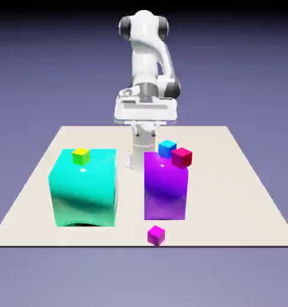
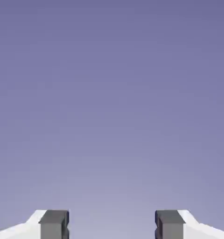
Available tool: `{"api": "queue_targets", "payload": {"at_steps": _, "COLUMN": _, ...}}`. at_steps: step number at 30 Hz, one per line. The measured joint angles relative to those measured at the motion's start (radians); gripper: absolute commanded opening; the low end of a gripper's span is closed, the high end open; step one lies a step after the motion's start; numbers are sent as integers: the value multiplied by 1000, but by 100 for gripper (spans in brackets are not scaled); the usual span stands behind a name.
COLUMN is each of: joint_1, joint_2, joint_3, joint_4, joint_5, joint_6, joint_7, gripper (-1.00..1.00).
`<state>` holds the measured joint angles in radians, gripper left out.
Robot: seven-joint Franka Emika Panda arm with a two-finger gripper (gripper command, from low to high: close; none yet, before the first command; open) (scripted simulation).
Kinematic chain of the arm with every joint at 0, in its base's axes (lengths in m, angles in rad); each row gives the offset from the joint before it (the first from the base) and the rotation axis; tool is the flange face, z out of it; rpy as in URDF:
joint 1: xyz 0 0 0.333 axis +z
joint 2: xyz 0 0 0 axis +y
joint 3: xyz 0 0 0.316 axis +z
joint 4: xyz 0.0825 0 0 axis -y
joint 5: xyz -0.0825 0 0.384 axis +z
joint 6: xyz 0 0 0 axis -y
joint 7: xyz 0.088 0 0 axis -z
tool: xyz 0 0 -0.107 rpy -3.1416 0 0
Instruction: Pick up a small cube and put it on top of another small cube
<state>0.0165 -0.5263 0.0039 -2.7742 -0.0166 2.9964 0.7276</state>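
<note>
Free worktop along the exterior view's right edge
The tall purple block and wide turquoise block are obstacles; between them, a bare lane opens onto the worktop's near edge.

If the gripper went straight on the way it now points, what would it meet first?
The hand view shows only backdrop beyond the open gripper, so the way looks free as far as it shows; depth is hard to judge.
</note>
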Motion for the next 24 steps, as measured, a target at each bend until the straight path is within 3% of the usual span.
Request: {"api": "queue_targets", "payload": {"at_steps": 24, "joint_1": 90, "joint_2": 870, "joint_3": 77, "joint_4": 712, "joint_5": -330, "joint_6": -809, "joint_7": -267, "gripper": 0}}
